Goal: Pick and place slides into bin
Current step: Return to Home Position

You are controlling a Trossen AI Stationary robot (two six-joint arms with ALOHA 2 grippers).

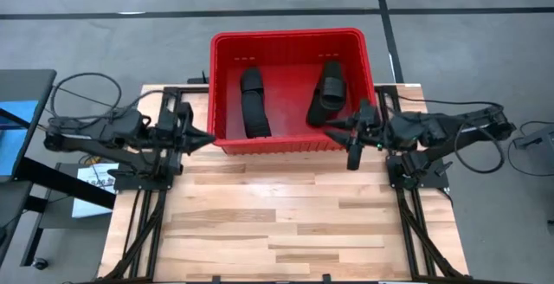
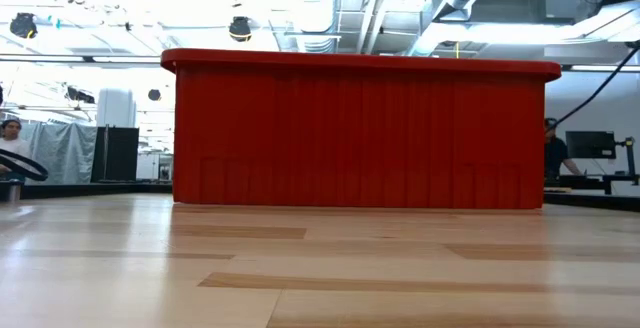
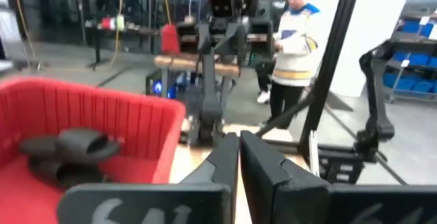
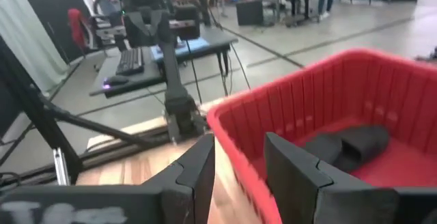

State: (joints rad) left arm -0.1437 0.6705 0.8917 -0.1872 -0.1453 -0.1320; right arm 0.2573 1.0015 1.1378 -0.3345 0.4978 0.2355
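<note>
The red bin (image 1: 293, 40) stands at the table's far middle; the low view shows its near wall (image 2: 360, 133). Black slides lie on its floor, at the left (image 1: 254, 102) and at the right (image 1: 329, 93); whether more lie stacked there I cannot tell. Two slides show in the left wrist view (image 3: 68, 152) and one in the right wrist view (image 4: 348, 145). My left gripper (image 1: 208, 138) is shut and empty just outside the bin's near left corner. My right gripper (image 1: 331, 131) is open and empty at the bin's near right rim (image 4: 235, 132).
The bare wooden tabletop (image 1: 286, 223) stretches from the bin to the near edge. The arms' black frames stand at the left (image 1: 147, 180) and right (image 1: 415, 176) sides. A person (image 3: 297, 43) stands in the room beyond the table.
</note>
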